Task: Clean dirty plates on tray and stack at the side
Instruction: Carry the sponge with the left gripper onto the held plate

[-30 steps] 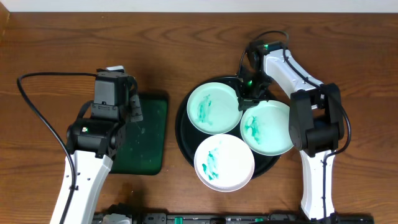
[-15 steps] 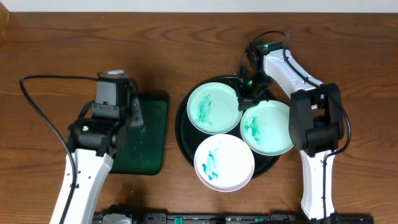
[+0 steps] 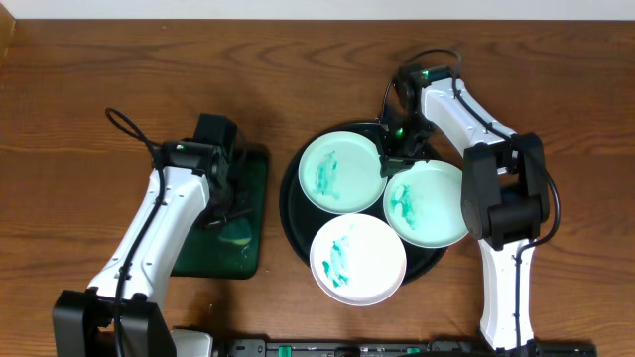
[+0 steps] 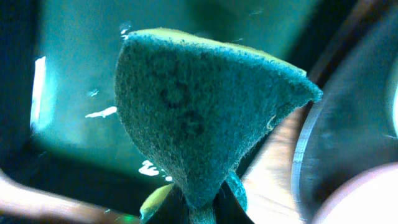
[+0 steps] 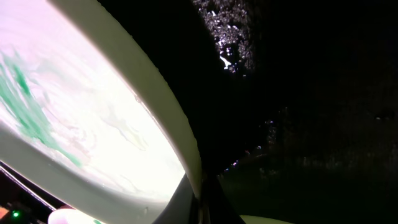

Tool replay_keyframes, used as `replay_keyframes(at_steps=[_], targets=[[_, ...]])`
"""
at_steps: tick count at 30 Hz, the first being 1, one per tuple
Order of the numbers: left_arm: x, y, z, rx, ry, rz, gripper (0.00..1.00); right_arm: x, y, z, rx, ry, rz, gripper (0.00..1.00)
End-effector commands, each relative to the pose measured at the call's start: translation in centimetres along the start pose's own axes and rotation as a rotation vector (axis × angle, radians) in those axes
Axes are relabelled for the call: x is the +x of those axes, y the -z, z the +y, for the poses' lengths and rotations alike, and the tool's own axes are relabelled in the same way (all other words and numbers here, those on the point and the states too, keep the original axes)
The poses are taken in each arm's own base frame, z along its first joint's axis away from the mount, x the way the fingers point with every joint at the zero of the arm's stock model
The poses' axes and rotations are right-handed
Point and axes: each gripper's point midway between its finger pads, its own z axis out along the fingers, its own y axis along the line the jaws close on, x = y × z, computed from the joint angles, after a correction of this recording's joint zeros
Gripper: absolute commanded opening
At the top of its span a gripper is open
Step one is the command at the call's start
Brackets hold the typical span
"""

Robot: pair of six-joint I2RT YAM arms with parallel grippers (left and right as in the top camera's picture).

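Three white plates with teal smears lie on the black tray [image 3: 289,203]: one at the back left [image 3: 337,171], one at the right [image 3: 429,203], one at the front [image 3: 357,260]. My right gripper [image 3: 395,151] is shut on the right rim of the back left plate; the right wrist view shows that rim [image 5: 74,112] pinched between the fingers [image 5: 200,194]. My left gripper [image 3: 226,203] hangs over the dark green tray and is shut on a teal and yellow sponge [image 4: 199,106], pinched at its lower end [image 4: 202,208].
The dark green rectangular tray [image 3: 213,260] lies left of the black tray, with a strip of wooden table [image 3: 275,198] between them. The black tray's rim [image 4: 348,124] shows at the right of the left wrist view. Cables run over both arms.
My left arm has swung round and its gripper has moved forward and right over the green tray, with the sponge. The right arm and the plates have not moved.
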Motion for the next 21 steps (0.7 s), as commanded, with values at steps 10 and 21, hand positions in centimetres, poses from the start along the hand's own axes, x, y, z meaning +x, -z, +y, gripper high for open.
replay_keyframes(at_steps=[10, 21], targets=[[-2.4, 3.5, -9.9, 0.516, -0.197, -0.056, 0.07, 0.1, -0.8, -1.4, 0.041, -0.002, 0.018, 0.01], [-1.7, 1.4, -16.7, 0.578, -0.325, 0.087, 0.07, 0.1, -0.8, -1.4, 0.041, -0.002, 0.018, 0.01]])
